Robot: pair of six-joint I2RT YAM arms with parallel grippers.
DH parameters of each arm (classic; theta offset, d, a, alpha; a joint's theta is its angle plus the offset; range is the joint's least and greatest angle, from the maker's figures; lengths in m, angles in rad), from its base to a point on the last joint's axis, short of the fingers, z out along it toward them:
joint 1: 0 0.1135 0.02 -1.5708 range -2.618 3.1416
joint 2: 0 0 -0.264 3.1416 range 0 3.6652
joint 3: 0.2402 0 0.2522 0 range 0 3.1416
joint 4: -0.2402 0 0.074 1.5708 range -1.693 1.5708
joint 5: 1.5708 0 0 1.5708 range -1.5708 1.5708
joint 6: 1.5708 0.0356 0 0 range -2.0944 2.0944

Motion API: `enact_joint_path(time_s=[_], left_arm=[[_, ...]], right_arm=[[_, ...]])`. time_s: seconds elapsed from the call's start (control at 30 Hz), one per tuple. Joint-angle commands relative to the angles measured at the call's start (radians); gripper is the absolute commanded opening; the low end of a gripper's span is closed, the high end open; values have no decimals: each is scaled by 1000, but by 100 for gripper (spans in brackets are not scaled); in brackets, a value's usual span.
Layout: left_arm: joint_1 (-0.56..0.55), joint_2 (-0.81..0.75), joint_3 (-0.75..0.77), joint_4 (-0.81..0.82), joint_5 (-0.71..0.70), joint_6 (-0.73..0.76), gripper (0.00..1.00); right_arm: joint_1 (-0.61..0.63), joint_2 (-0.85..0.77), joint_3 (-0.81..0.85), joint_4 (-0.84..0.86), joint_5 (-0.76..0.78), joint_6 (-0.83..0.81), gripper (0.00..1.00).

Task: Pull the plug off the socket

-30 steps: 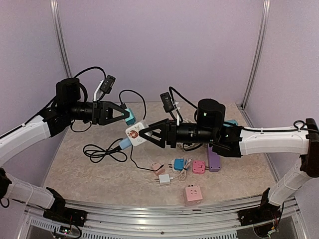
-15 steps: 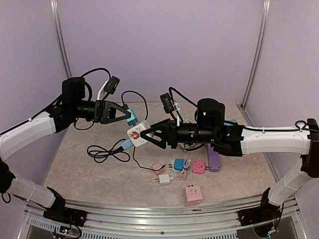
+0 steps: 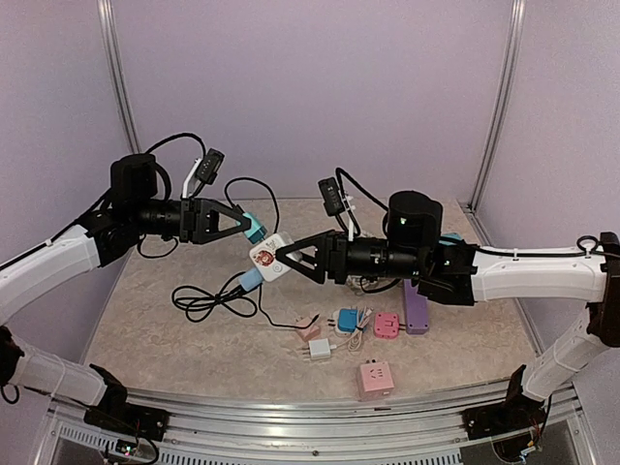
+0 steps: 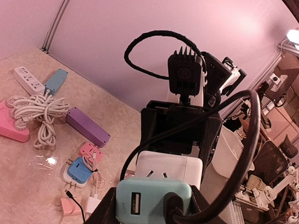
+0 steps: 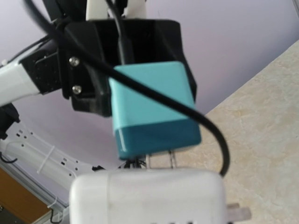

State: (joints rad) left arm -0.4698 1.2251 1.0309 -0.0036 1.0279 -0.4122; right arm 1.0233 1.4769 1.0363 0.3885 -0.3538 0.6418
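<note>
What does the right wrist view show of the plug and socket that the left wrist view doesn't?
Right wrist only: the metal prongs of the teal plug, bare between it and the white socket, so it is partly out. Left wrist only: the plug's USB port, plus the purple strip and coiled white cable on the table. Both: plug, socket and the plug's black cable.

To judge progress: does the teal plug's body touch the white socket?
Apart: right wrist view shows bare prongs spanning a gap between teal plug and white socket.
</note>
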Motion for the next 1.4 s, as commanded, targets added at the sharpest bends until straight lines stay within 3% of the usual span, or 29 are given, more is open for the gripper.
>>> enact_joint_path(time_s=[0.0,0.37,0.67,0.93,1.1,1.37], left_arm=[[87,-80,11,39,-183,-5,1],[85,-41,30,42,-97,-26,1],[87,-12,38,43,-59,-40,1],[88,-18,29,48,-83,-30,1],[81,-53,7,61,-131,-6,1],[70,-78,3,57,-145,11,1]], right_arm=[[-71,-51,-60,-168,115,38,0],[-61,-19,-38,-148,-53,-90,0],[-26,4,16,-283,-142,-201,0],[-29,-2,20,-306,-18,-154,0],[-67,-19,-11,-284,50,-37,0],[-104,-47,-77,-199,-22,4,0]])
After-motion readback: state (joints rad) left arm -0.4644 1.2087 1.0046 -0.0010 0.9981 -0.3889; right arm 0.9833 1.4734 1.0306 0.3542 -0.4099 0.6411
